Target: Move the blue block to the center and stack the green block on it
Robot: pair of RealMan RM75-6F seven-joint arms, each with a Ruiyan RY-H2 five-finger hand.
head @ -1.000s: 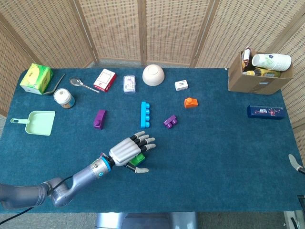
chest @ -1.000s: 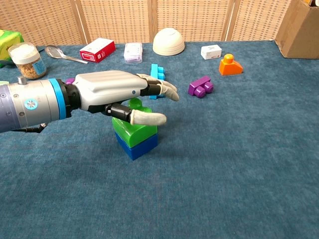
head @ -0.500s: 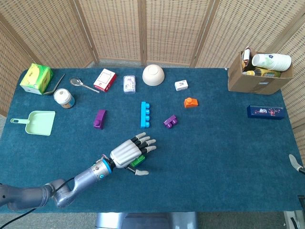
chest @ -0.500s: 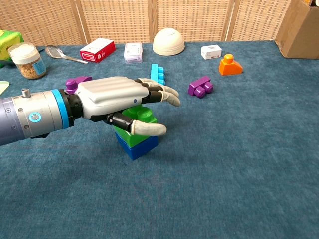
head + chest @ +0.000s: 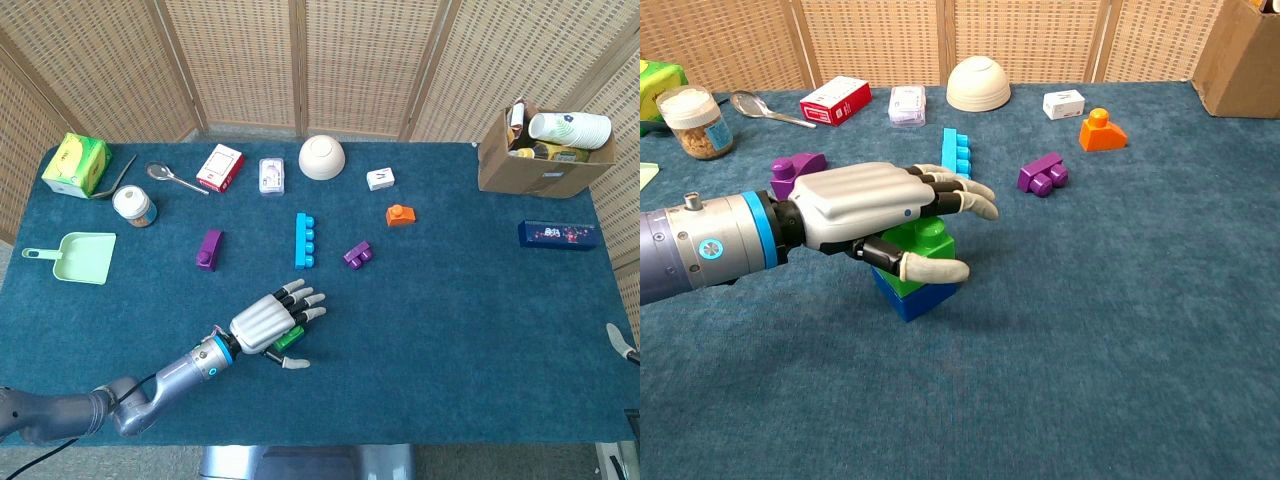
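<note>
The green block sits on top of the blue block on the near-middle of the blue cloth; in the head view only a bit of the green block shows beside my hand. My left hand hovers flat, palm down, right over the stack with fingers stretched out and apart. Its thumb lies across the front of the green block, and I cannot tell if it touches. From above, the left hand covers most of the stack. Only a grey tip of my right hand shows at the table's right edge.
Behind the stack lie a light-blue long brick, a purple brick, another purple piece and an orange piece. A bowl, small boxes, a jar and a spoon line the far side. A cardboard box stands far right.
My left hand has sunk a little over the stack. The green block stays on the blue block.
</note>
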